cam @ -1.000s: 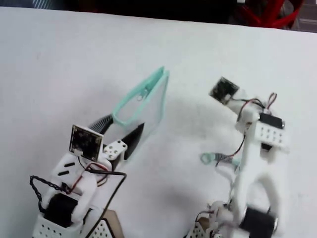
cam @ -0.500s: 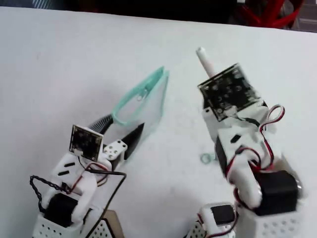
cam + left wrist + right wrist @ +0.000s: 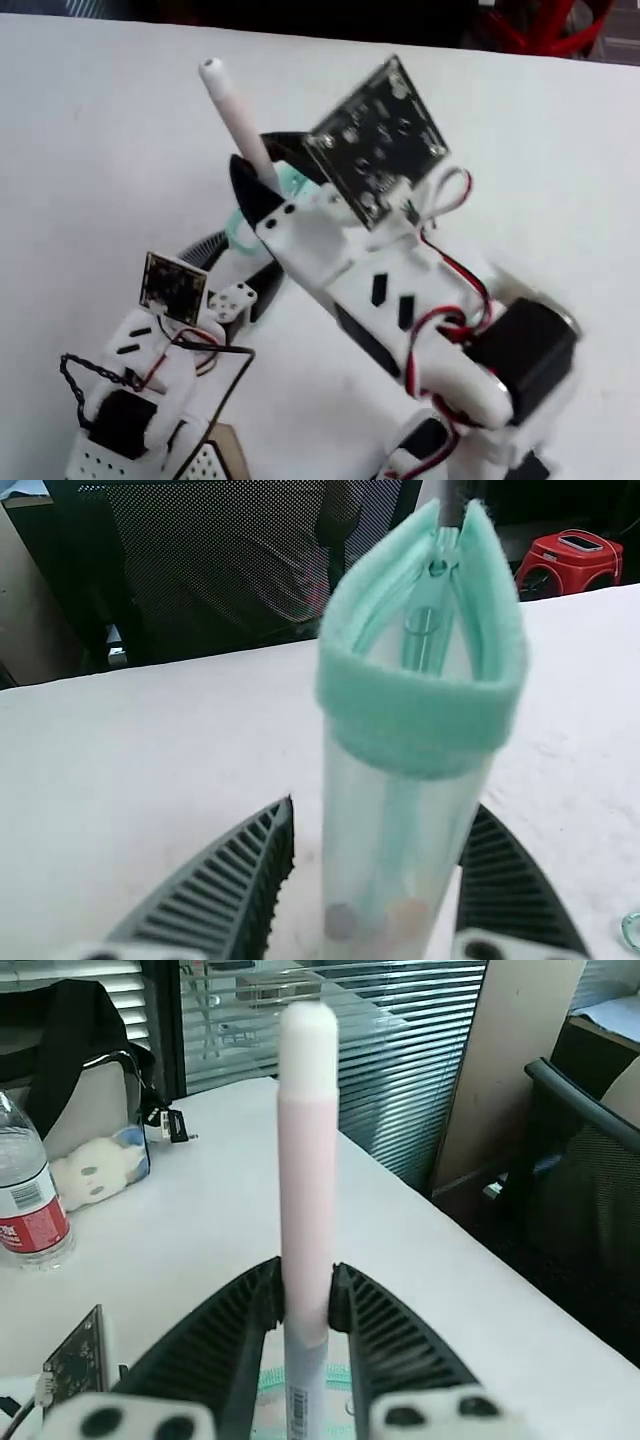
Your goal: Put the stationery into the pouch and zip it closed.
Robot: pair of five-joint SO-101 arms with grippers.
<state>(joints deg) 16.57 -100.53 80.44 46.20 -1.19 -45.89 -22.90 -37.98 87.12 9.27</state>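
Hovering a pen over the open pouch

Right gripper [image 3: 305, 1278] pinches the pink-and-white pen [image 3: 234, 118] near its lower end, long axis nearly upright and leaning a little toward the table's far side. The pouch [image 3: 420, 705] stands on edge just ahead of the left gripper [image 3: 383, 820], mouth gaping upward, seemingly right beneath the pen, whose lower tip is hidden.

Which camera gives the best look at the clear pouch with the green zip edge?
The left wrist view: the pouch stands close up in the left claw, mouth open. The high view catches slivers of green edge behind the right claw; the right wrist view, a green patch beyond the pen.
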